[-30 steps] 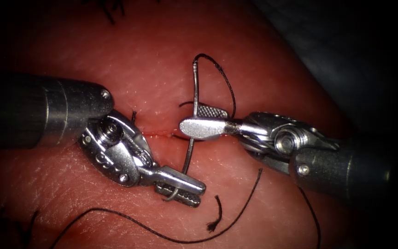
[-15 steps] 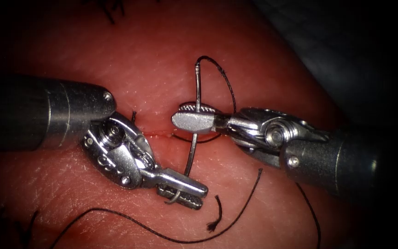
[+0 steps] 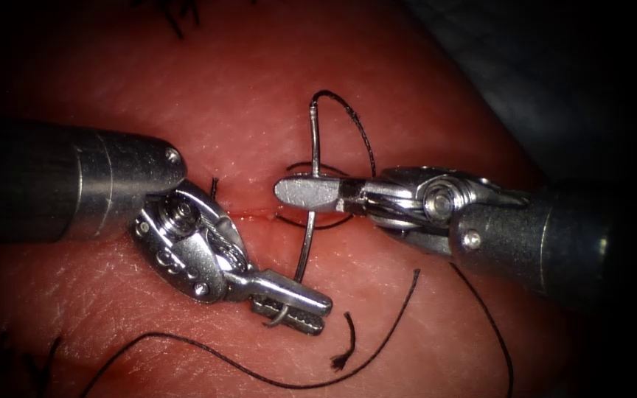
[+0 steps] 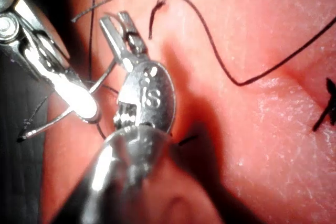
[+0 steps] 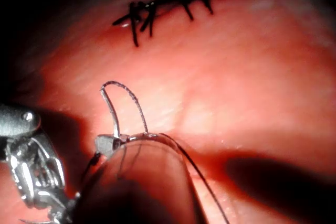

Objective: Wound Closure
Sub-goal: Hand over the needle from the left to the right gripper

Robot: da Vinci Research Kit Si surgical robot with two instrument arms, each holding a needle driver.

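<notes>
Two tools: both have hold of one curved needle (image 3: pixel 310 221), which hangs over the cut (image 3: pixel 259 214) and is not stuck in the tissue (image 3: pixel 208 96).
Left end effector (image 3: pixel 294 302): it comes in from the left of the cut and sits below it; its jaws are pinched on the needle near the pointed end, and the tip pokes out just under them.
Right end effector (image 3: pixel 310 191): it reaches in from the right of the cut and lies right over it; its jaws are squeezed flat on the needle, higher up the curve, nearer the thread end.
Needle: it runs up and down across the cut, with the thread end above the cut and the point below it.
Thread (image 3: pixel 352 121): it starts at the top end of the needle, bends over in a small arch and drops down behind the right end effector; a long dark piece (image 3: pixel 259 376) lies loose on the tissue well below the cut.
Cut end of thread (image 3: pixel 346 346): a short frayed bit lies just beside the left end effector, below the cut.
Cut: a thin red line between the two tools.
Old stitches (image 5: pixel 157 9): dark knots sit in a row far from the needle, seen from the right wrist.
Left wrist look: the left end effector (image 4: pixel 123 35) bites the needle (image 4: pixel 63 116), and the right end effector (image 4: pixel 84 103) pinches it further along.
</notes>
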